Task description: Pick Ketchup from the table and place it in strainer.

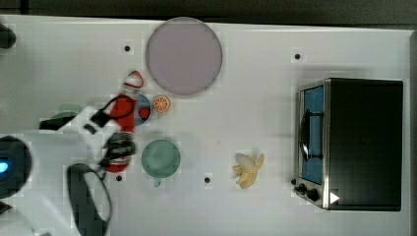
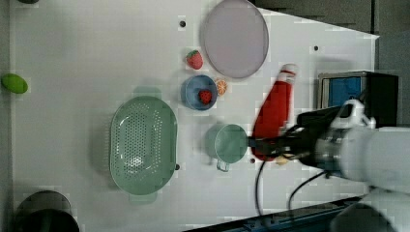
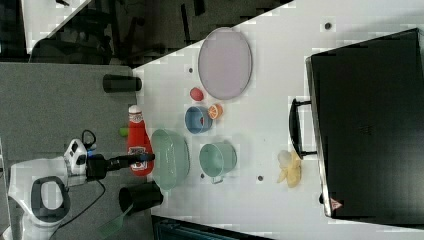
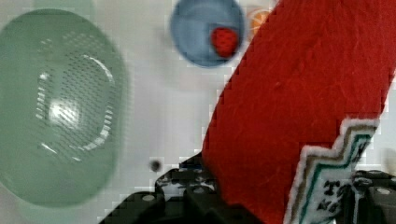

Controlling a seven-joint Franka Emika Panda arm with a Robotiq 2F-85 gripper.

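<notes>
The gripper (image 2: 270,147) is clamped on the lower body of the ketchup (image 2: 275,108), its jaws held partway apart by the bottle's width, and the bottle hangs clear of the tabletop (image 2: 87,48).

In the left view the strainer (image 2: 143,145) lies well apart from the bottle, at about 9 o'clock from it. Between the two stands the green cup (image 2: 230,143), just beside the gripper, and it is the thing in the way on a straight line across. The blue bowl (image 2: 198,92) with a strawberry (image 2: 206,96) in it sits at 12 o'clock from the cup, an orange slice (image 2: 221,87) touching the bowl's edge. A second strawberry (image 2: 194,59) lies at 11 o'clock from the bowl, beside the large grey plate (image 2: 235,37). The toaster oven (image 2: 358,92) stands at 3 o'clock from the bottle. A green fruit (image 2: 13,83) rests near the left view's far left edge, and a dark cylinder (image 2: 44,211) at 7 o'clock from the strainer. In the top view a peeled banana (image 1: 248,169) lies at 3 o'clock from the cup.

The bottle's long axis runs toward 1 o'clock in the left view, white cap (image 2: 288,71) at the far end, base in the gripper. In the wrist view its red body (image 4: 299,107) is close up, with the strainer and bowl beyond.
</notes>
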